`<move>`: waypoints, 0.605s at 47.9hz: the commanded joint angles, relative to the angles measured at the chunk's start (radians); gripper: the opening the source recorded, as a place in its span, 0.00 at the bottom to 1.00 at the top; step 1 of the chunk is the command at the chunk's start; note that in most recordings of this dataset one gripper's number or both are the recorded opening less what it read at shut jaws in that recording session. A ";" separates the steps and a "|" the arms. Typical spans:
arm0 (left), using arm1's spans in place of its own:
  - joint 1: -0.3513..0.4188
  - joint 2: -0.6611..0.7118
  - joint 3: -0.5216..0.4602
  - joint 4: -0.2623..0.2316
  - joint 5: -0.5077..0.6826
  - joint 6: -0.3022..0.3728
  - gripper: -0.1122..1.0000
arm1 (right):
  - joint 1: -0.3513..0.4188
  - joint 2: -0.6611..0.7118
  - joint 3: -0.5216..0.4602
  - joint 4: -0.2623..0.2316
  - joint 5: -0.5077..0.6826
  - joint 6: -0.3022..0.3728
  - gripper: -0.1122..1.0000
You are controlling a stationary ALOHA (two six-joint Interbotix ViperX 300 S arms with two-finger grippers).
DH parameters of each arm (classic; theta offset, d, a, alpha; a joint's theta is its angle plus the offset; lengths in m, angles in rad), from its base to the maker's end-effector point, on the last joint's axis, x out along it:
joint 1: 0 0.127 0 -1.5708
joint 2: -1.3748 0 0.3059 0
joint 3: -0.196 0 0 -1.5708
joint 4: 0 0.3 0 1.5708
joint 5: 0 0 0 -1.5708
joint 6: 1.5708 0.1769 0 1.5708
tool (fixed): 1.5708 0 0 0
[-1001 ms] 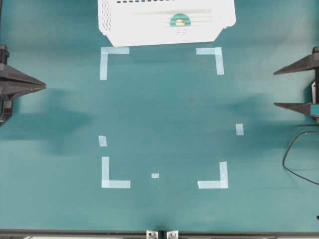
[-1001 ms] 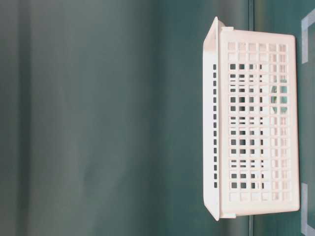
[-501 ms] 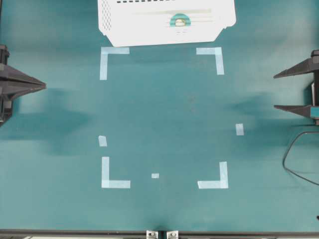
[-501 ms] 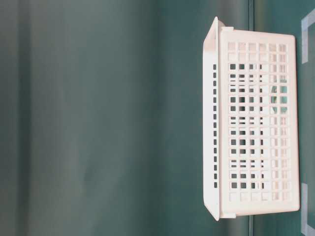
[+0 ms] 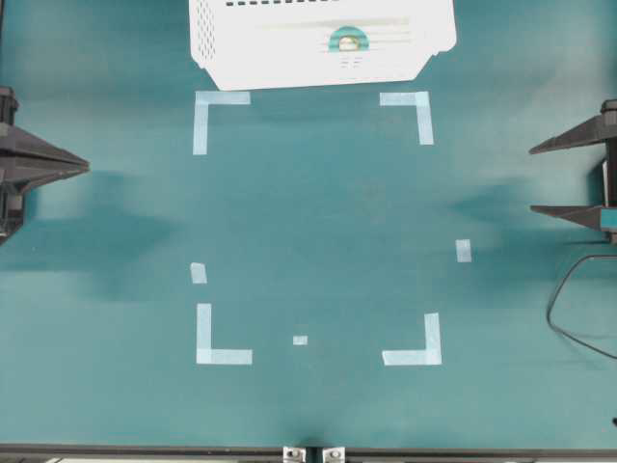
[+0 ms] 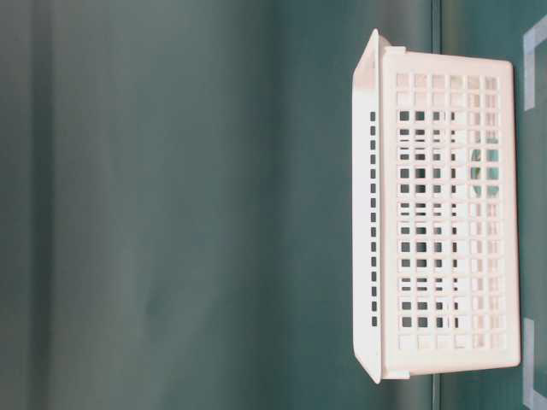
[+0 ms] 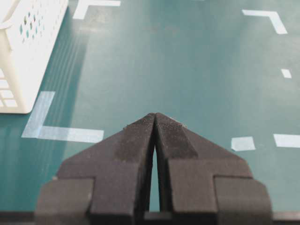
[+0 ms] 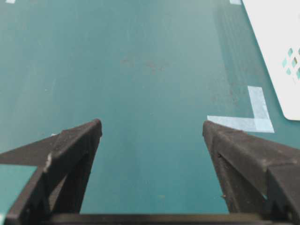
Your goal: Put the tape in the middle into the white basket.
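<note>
Two grippers parked at the table edges, left gripper pinched together on nothing, right gripper spread wide, tape sitting inside white basket

baskets: 1 white basket | tape rolls: 1 tape | corner marks: 4 | claws: 2

From overhead, the white basket runs off the top edge, so I can't see its far wall. The tape inside shows only partly. Both arms are cropped at the side edges. At table level, the tape shows partly through the basket's slotted wall.
</note>
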 commanded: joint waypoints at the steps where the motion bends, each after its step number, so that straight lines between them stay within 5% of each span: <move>1: 0.003 0.008 -0.012 0.002 -0.008 -0.002 0.00 | -0.002 0.006 -0.005 0.000 -0.025 0.000 0.94; 29: 0.003 0.008 -0.012 0.002 -0.006 -0.002 0.00 | -0.002 0.006 0.003 0.000 -0.040 0.000 0.94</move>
